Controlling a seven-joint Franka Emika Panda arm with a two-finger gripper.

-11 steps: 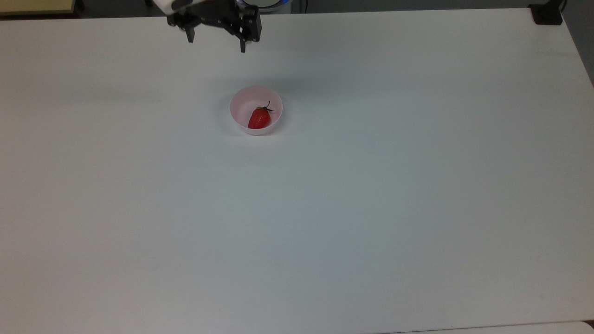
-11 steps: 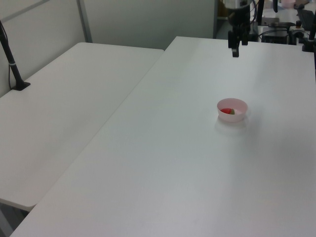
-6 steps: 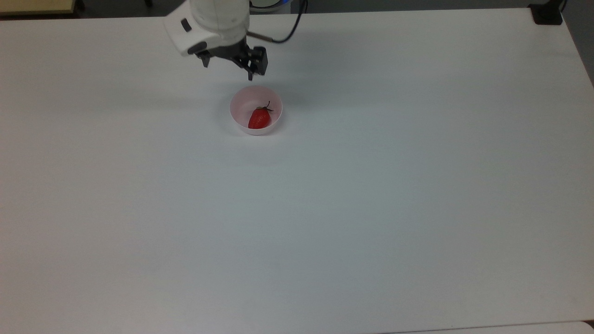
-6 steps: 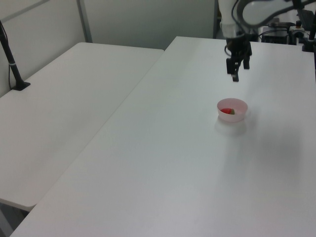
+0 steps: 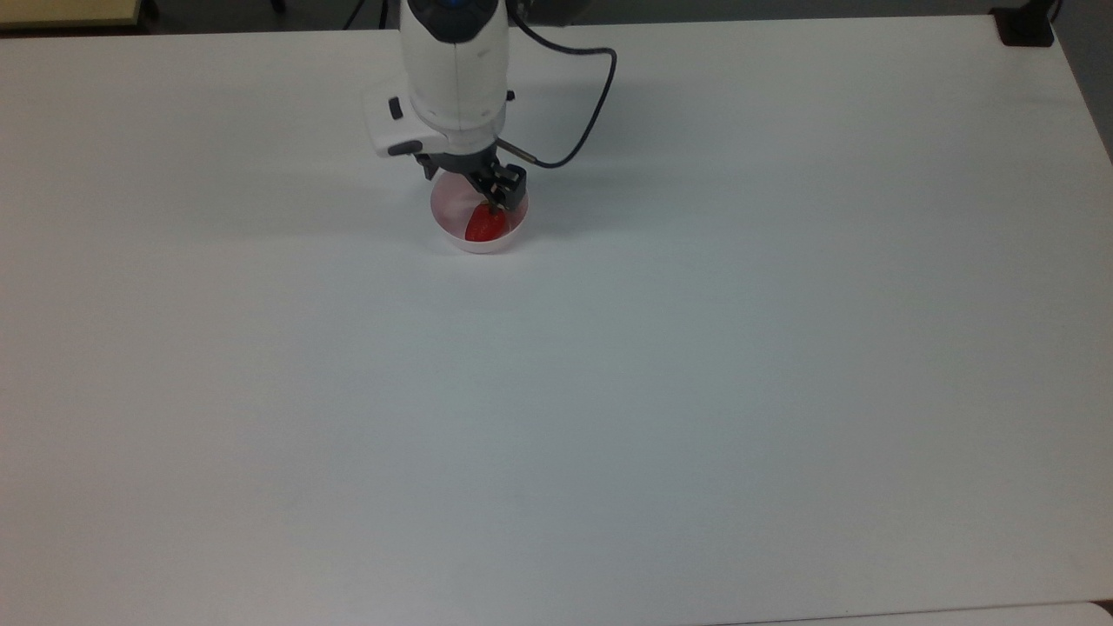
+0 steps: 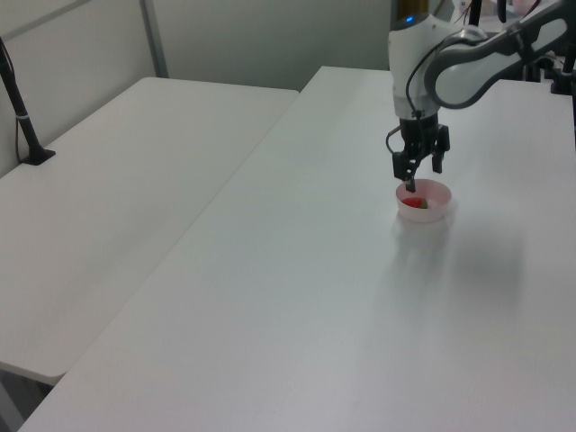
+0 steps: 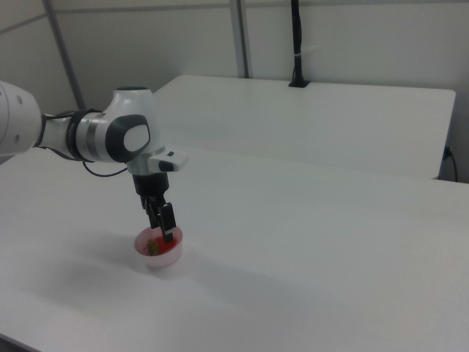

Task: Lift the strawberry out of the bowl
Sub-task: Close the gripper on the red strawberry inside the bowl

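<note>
One glossy red strawberry (image 5: 484,224) in pale pink bowl (image 5: 455,233), spread-fingered tool (image 5: 483,188) just above

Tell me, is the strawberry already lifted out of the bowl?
No, in the top view the strawberry lies inside the bowl, with the tool above it.

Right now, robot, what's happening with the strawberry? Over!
Gripper open, low over the bowl. Strawberry lying in the bowl, not gripped. Nothing in the way on the table.
</note>
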